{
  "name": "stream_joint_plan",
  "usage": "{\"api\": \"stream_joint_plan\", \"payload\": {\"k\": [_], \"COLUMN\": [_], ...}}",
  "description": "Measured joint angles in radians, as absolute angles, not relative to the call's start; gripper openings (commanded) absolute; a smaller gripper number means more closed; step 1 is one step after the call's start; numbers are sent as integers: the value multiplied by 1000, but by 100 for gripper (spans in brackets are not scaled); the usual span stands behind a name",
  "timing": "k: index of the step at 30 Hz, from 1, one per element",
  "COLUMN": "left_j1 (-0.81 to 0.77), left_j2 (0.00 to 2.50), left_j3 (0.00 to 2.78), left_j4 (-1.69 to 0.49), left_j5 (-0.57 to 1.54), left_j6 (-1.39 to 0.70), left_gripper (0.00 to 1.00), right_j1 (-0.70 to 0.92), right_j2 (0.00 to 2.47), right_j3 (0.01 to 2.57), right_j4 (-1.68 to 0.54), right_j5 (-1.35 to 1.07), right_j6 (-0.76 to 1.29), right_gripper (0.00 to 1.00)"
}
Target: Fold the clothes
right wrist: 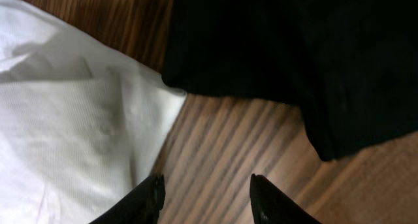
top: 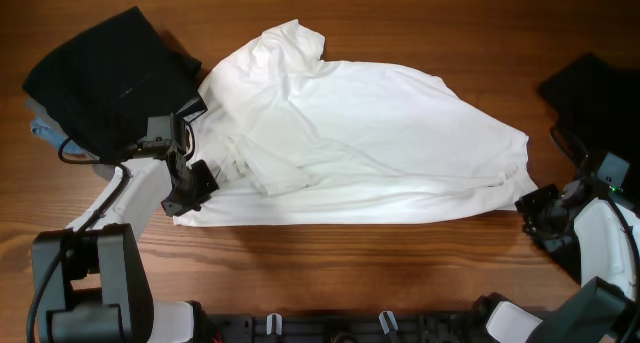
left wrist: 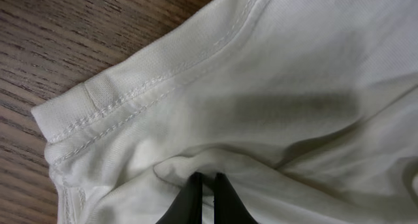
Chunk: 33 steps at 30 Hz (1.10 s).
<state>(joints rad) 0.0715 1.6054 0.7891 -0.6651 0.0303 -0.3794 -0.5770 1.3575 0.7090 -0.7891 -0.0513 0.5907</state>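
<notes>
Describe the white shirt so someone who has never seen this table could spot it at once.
On the wooden table, look at the middle, where one big rumpled cloth spreads left to right: the shirt. It alone is white; the heap at the top left and the garment at the right edge are black.

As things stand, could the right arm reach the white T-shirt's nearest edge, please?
Probably yes: the right gripper hangs open over bare table, with the edge of the white T-shirt right beside one finger and nothing between them. The black garment lies farther ahead, off that path.
</notes>
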Motion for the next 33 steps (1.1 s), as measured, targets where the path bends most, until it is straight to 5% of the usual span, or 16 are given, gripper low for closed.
{"api": "stream_joint_plan", "payload": {"k": [5, 15, 21, 30, 33], "left_j1": [72, 72, 72, 72, 72], "left_j2": [1605, 1605, 1605, 1605, 1605], "left_j3": [789, 789, 789, 789, 789], "left_j4": [-665, -665, -664, -663, -662], "left_j5": [31, 31, 31, 30, 30], "left_j6": [-379, -379, -379, -379, -379], "left_gripper": [9, 9, 9, 9, 9], "right_j1": [-577, -577, -577, -577, -577], "right_j2": [1402, 1458, 1458, 1480, 1481], "right_j3": [699, 677, 677, 652, 651], "right_j4": [-702, -637, -590, -507, -502], "right_j5": [-51, -52, -68, -78, -78], "right_j6": [595, 579, 579, 598, 602], "right_gripper": [41, 53, 52, 39, 25]}}
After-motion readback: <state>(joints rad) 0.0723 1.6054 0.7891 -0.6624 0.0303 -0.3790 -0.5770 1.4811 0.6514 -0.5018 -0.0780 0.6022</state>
